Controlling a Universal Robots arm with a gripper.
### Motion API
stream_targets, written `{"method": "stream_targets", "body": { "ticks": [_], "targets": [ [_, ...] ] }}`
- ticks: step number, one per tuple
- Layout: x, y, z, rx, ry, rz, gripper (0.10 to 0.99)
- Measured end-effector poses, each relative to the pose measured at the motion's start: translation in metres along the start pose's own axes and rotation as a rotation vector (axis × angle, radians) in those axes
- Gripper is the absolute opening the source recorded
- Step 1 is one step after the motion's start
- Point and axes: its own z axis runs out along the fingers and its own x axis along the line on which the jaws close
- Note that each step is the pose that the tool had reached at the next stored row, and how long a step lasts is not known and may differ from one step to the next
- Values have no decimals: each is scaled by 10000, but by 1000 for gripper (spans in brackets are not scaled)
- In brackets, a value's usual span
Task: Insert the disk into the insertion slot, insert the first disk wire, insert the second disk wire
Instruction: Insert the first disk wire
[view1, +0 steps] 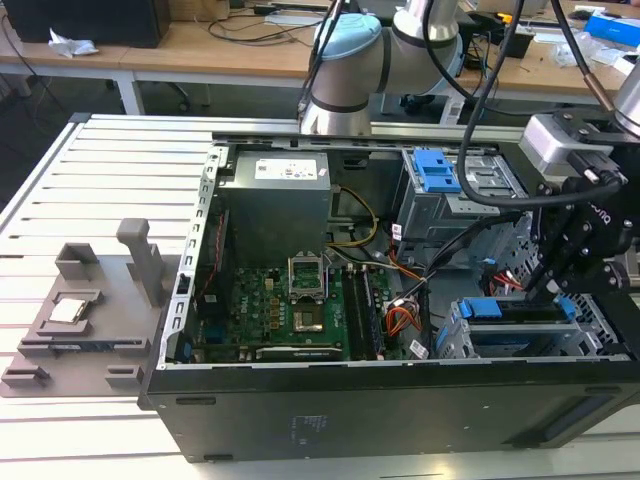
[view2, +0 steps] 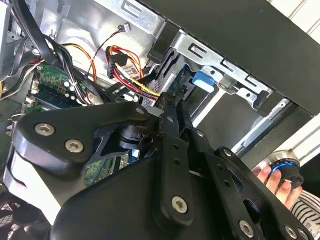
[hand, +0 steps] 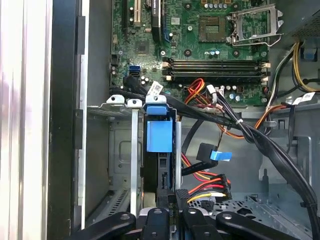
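Observation:
The disk (hand: 159, 135), in its bright blue carrier, stands inside the insertion slot (hand: 120, 150), the silver cage at the case's front corner (view1: 455, 338). The blue carrier edge (view1: 512, 310) shows at the cage top in the exterior view. My black gripper (hand: 169, 196) sits at the disk's outer end, fingers drawn together with something thin likely between them. It hangs over the cage at the exterior view's right (view1: 552, 285). A thin red cable (hand: 193, 88) loops near the memory slots. A red-yellow-black bundle with a dark plug (hand: 212, 186), likely a disk wire, lies loose beside the fingers (view2: 167, 102).
The taller grey cage with a blue latch (view1: 436, 178) stands behind. Thick black cables (hand: 280, 155) cross the bay. The motherboard (view1: 280, 310) fills the case middle. A hand (view2: 270, 176) holds a black ring outside the case wall. A grey fixture (view1: 90, 320) lies on the table.

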Motion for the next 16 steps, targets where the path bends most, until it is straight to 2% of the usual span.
{"method": "stream_targets", "body": {
  "ticks": [4,10,16],
  "targets": [
    [14,1,-26,-6,-9,121,169],
    [34,-5,-2,-43,-77,259,169],
    [34,-26,9,-60,-73,173,169]
  ]
}}
